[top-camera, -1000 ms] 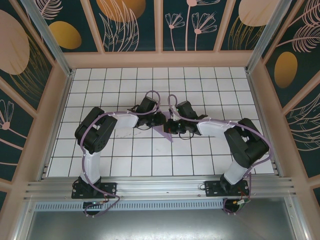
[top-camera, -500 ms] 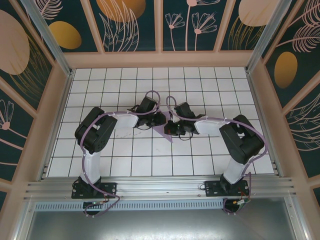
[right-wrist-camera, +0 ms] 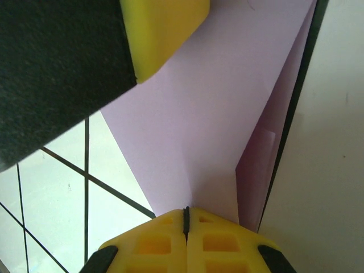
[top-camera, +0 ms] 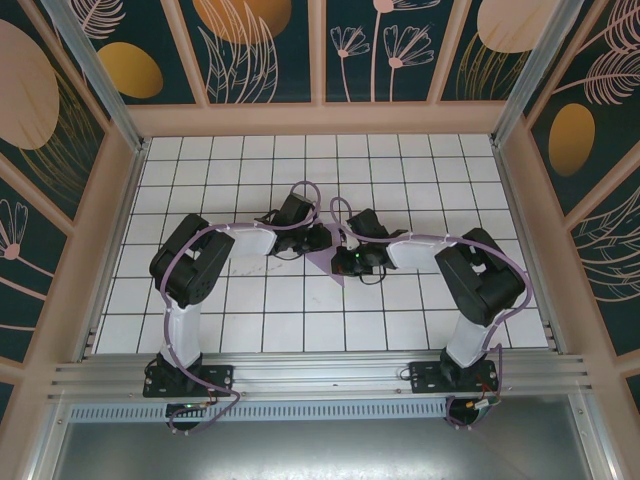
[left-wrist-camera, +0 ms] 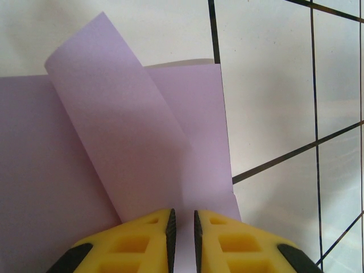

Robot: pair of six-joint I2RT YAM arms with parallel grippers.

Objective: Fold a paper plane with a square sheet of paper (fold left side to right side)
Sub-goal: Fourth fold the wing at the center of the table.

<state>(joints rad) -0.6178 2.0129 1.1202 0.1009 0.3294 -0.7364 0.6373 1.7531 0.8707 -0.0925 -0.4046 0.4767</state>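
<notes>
The lavender-purple square sheet of paper (top-camera: 326, 264) lies partly folded on the white grid table (top-camera: 250, 310), between both grippers. In the left wrist view a long flap (left-wrist-camera: 119, 125) is folded diagonally over the flat paper (left-wrist-camera: 34, 170). My left gripper (left-wrist-camera: 183, 220) stands on the paper, jaws a narrow slit apart with nothing between them. My right gripper (right-wrist-camera: 186, 214) is shut, its tip down on the paper (right-wrist-camera: 210, 114) at a crease. A folded layer's edge (right-wrist-camera: 267, 159) lifts to its right. The left gripper's yellow finger (right-wrist-camera: 162, 28) is just beyond it.
Both arms reach inward and nearly touch at the table's middle, left gripper (top-camera: 320, 243) and right gripper (top-camera: 346, 260). Wooden walls (top-camera: 320, 118) fence the table at back and sides. An aluminium rail (top-camera: 320, 375) runs along the near edge by the bases.
The right arm has come down a little, its gripper now on the paper beside the left gripper. The left arm has stayed put.
</notes>
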